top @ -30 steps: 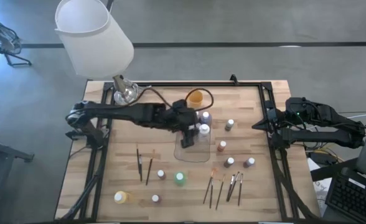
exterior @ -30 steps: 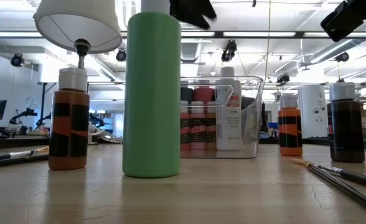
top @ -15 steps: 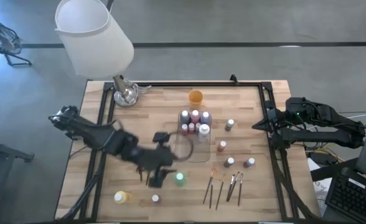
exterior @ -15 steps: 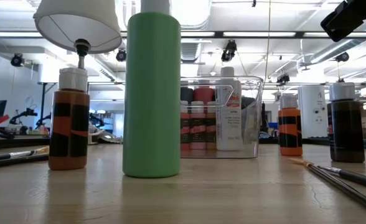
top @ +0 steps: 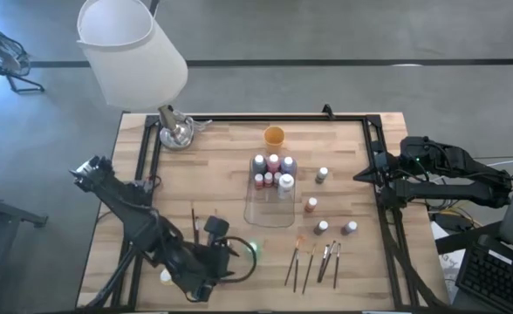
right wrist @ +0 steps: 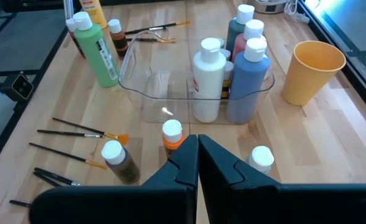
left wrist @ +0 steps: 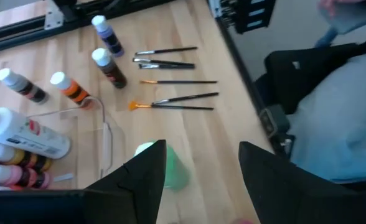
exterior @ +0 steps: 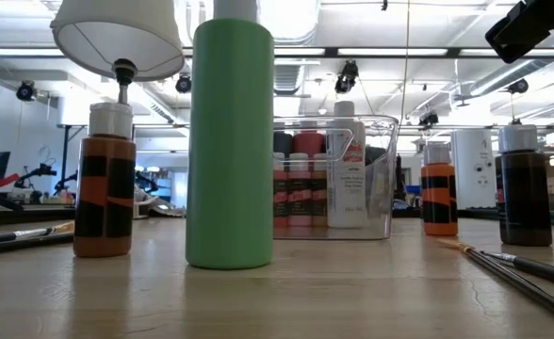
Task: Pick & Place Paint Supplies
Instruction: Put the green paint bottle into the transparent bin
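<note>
Presently, item by item, left to right across my table.

Yellow-orange bottle point(top: 168, 276): upright at the near left edge, just beside my left arm.

My left gripper point(top: 224, 255): low over the near-left boards, fingers point(left wrist: 142, 177) half open and holding nothing.

Green bottle point(top: 253, 251): upright, just right of that gripper, seen between and just beyond its fingertips in the wrist view; not gripped.

Clear tray point(top: 270, 212): centre of the table. Its far end holds several paint bottles point(top: 272, 172), among them a tall white one and a blue one; its near end is bare.

Orange cup point(top: 274, 136): beyond the tray, apart from it.

Loose bottles: an orange one point(top: 311, 206) right of the tray, then a dark one point(top: 323, 227) and a purple one point(top: 350, 228) nearer the front, and one more point(top: 323, 175) farther back.

Paintbrushes point(top: 313, 262): a fan of thin handles on the near right boards.

My right gripper point(right wrist: 198, 144): parked at the right table edge, fingers pressed together, nothing held.
</note>
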